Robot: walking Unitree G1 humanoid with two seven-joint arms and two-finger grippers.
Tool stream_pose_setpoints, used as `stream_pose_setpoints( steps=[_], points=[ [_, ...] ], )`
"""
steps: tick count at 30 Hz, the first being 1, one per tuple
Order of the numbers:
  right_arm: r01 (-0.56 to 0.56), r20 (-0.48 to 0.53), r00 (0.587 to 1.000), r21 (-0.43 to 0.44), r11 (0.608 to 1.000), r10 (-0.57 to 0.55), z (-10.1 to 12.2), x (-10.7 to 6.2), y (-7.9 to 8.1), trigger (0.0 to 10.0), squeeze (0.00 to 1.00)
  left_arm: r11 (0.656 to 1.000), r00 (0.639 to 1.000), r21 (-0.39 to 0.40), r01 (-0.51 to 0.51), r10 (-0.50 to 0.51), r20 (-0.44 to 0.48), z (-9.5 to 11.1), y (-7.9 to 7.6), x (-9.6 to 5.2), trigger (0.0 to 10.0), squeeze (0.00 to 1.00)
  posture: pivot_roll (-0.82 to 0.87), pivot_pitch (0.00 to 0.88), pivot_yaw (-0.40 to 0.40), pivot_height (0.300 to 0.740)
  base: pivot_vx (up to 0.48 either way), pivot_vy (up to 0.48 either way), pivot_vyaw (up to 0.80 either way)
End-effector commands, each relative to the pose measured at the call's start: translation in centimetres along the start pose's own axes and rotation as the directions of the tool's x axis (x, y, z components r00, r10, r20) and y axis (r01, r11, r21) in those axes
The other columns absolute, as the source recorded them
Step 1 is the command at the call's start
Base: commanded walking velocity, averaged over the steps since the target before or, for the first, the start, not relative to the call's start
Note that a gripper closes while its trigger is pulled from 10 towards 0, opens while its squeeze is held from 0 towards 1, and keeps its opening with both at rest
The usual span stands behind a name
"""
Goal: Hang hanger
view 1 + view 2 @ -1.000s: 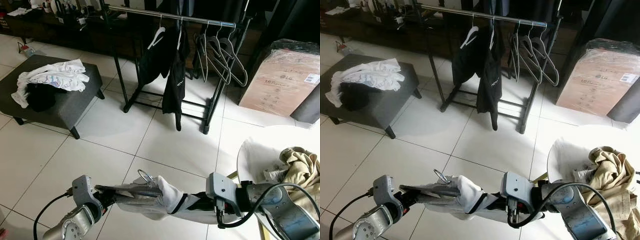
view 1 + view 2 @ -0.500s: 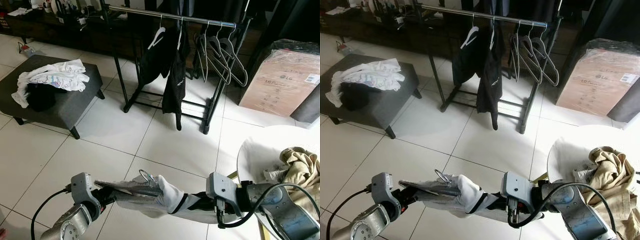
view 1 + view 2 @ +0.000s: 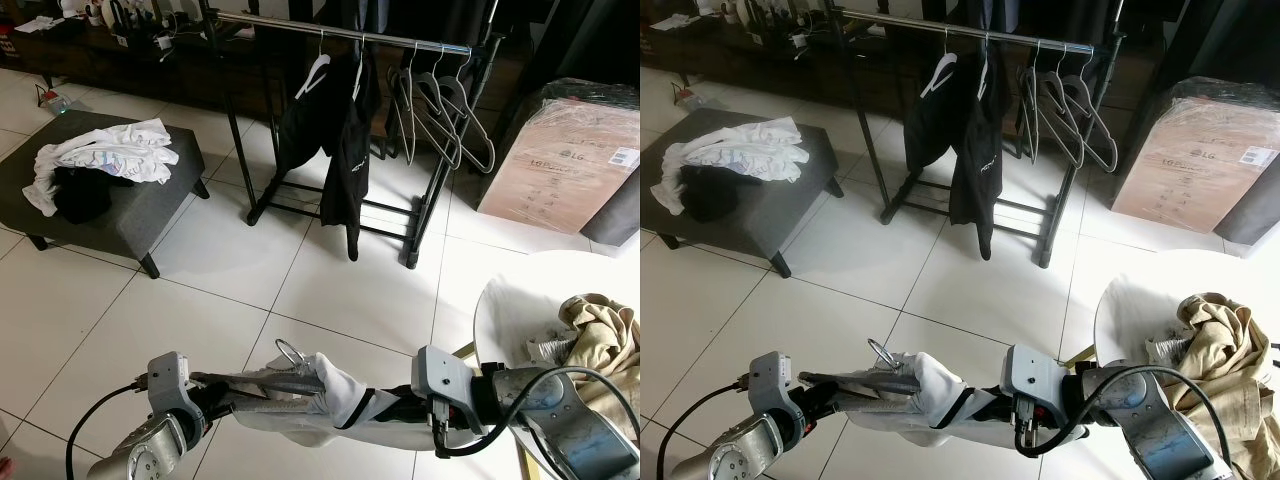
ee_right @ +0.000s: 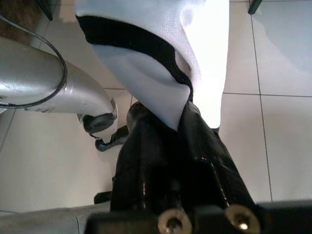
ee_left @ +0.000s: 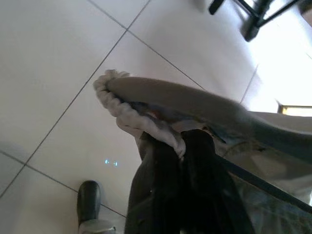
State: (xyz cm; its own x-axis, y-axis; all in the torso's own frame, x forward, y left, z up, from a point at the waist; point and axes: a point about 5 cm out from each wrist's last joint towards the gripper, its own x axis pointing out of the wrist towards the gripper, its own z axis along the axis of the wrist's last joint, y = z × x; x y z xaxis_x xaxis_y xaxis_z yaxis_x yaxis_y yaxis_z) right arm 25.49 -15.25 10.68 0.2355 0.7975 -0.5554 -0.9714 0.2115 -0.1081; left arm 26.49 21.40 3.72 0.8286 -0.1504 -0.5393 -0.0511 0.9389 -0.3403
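A grey hanger [image 3: 272, 379] with a metal hook [image 3: 289, 349] carries a white garment with black trim [image 3: 335, 398], held low over the tiled floor between my two arms. My left gripper [image 3: 225, 386] is shut on the garment's bunched edge, beside the hanger arm [image 5: 195, 101]. My right gripper [image 3: 388, 410] is shut on the garment's other side, pinching the trimmed edge [image 4: 161, 87]. Across the floor, the clothes rack's rail [image 3: 340, 32] holds two black garments [image 3: 338, 135] and several empty hangers [image 3: 440, 110].
A grey ottoman [image 3: 130, 215] with white and black clothes stands at the left. A wrapped cardboard box [image 3: 560, 160] sits right of the rack. A round white table [image 3: 505, 310] with a beige garment [image 3: 605, 335] is close on my right.
The view has not shifted. The left arm and the hanger end have dipped a little. Both grips are unchanged.
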Motion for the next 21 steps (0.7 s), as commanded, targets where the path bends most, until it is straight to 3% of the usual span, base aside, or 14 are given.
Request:
stream_pose_setpoints(
  steps=[1, 7, 10, 15, 19, 20, 21],
  points=[
    [-0.018, 0.005, 1.0, 0.0, 1.0, 0.018, -0.2, 0.1, 0.3, 0.0, 0.0, 0.995, 0.998, 0.069, 0.067, -0.066, -0.02, -0.5, -0.6, -0.3, 0.0, 0.0, -0.06, 0.206, -0.025, 0.74, 0.0, 0.0, 0.0],
    [-0.039, -0.018, 0.999, 0.0, 0.999, 0.039, -0.6, 0.2, 0.7, 0.0, 0.0, 0.932, 0.988, 0.329, 0.156, -0.151, -0.04, -0.4, -1.3, -0.7, 0.0, 0.0, -0.06, 0.206, -0.025, 0.74, 0.0, 0.0, 0.0],
    [-0.038, -0.021, 0.999, -0.001, 0.999, 0.038, -0.7, 0.2, 0.7, 0.0, 0.0, 0.929, 0.986, 0.333, 0.165, -0.164, -0.03, -0.2, -1.4, -0.8, 0.0, 0.0, -0.06, 0.206, -0.025, 0.74, 0.0, 0.0, 0.0],
    [-0.029, -0.02, 0.999, -0.001, 1.0, 0.029, -0.7, 0.2, 0.5, 0.0, 0.0, 0.942, 0.995, 0.322, 0.093, -0.097, -0.003, 0.1, -0.5, -0.8, 0.0, 0.0, -0.06, 0.205, -0.024, 0.74, 0.0, 0.0, 0.0],
    [-0.027, -0.02, 0.999, -0.002, 1.0, 0.027, -0.7, 0.2, 0.4, 0.0, 0.0, 0.98, 0.999, 0.199, -0.028, 0.024, 0.022, 0.1, 0.7, -0.4, 0.0, 0.0, -0.06, 0.205, -0.024, 0.74, 0.0, 0.0, 0.0],
    [-0.026, -0.019, 0.999, -0.002, 1.0, 0.026, -0.7, 0.2, 0.4, 0.0, 0.0, 0.983, 0.999, 0.183, -0.031, 0.027, 0.027, 0.1, 0.6, -0.4, 2.9, 0.0, -0.06, 0.205, -0.024, 0.74, 0.0, 0.0, 0.0],
    [-0.027, -0.019, 0.999, -0.002, 1.0, 0.027, -0.7, 0.2, 0.4, 0.0, 0.0, 0.986, 0.999, 0.164, -0.034, 0.029, 0.035, 0.1, 0.6, -0.3, 9.3, 0.0, -0.06, 0.205, -0.024, 0.74, 0.0, 0.0, 0.0]
  ],
)
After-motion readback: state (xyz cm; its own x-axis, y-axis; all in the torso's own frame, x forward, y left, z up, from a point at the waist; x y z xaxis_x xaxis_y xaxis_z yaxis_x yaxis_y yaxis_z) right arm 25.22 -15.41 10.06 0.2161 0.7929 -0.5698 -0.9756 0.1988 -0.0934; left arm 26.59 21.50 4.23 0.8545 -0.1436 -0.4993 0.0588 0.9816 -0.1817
